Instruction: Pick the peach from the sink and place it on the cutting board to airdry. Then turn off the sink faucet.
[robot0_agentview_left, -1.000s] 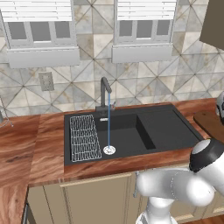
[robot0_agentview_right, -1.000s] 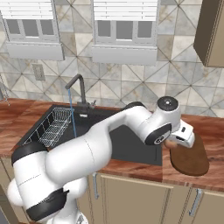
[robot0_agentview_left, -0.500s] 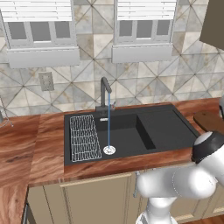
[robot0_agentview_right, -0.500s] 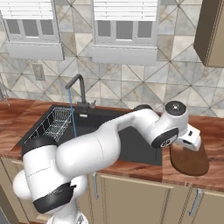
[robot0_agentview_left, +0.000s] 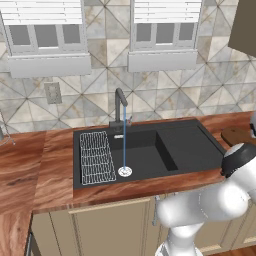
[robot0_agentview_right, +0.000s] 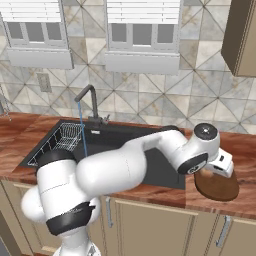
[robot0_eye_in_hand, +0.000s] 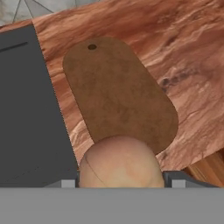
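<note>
The peach (robot0_eye_in_hand: 120, 162), pale orange and round, sits at the bottom of the hand view between the dark finger tips of my gripper (robot0_eye_in_hand: 121, 181), which is shut on it. Below it lies the dark reddish-brown cutting board (robot0_eye_in_hand: 118, 94) on the wood counter, just right of the black sink (robot0_eye_in_hand: 26, 113). In the right base view my hand (robot0_agentview_right: 221, 164) hovers over the near left part of the cutting board (robot0_agentview_right: 220, 186). The sink faucet (robot0_agentview_left: 119, 107) stands behind the basin, and a thin blue stream of water (robot0_agentview_left: 124, 147) falls from it onto the white drain disc (robot0_agentview_left: 124, 172).
A white wire rack (robot0_agentview_left: 96, 157) fills the left side of the sink, with the flat drainer section (robot0_agentview_left: 187, 142) on the right. A dark wall cabinet (robot0_agentview_right: 240, 37) hangs above the counter at the far right. Wood countertop (robot0_agentview_left: 22, 165) extends to the left.
The arm has swung further right, carrying the peach from beside the sink's right edge to above the cutting board. Water keeps running.
</note>
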